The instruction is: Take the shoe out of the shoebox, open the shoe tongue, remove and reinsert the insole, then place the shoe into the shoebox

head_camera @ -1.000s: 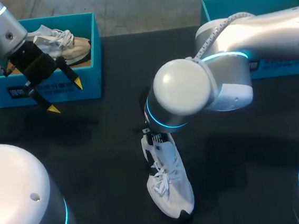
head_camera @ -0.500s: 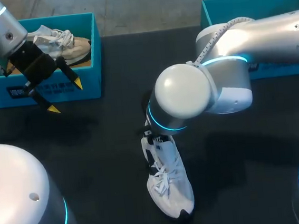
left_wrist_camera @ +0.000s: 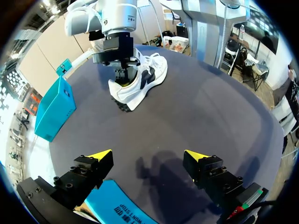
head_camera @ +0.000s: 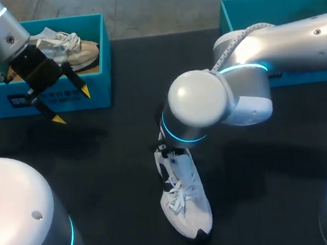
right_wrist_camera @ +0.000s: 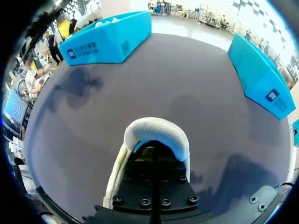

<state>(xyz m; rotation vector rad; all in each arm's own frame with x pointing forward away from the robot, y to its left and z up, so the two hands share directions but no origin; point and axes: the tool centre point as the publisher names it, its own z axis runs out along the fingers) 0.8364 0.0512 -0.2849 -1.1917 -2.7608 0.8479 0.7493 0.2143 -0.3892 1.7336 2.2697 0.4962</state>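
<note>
The shoe [head_camera: 186,204] stands on the table [head_camera: 99,181]; light and soft (mesh yields), best held at the firm heel. Right gripper [left_wrist_camera: 123,74] sits in its opening, closed. Left gripper [head_camera: 71,106] is spread, empty.

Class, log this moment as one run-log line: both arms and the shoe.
left gripper: open, at box front | right gripper: in shoe heel opening | shoe: upright on table

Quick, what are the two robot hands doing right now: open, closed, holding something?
Left hand: open, holding nothing.
Right hand: down in the white shoe at its heel opening; closed.
</note>
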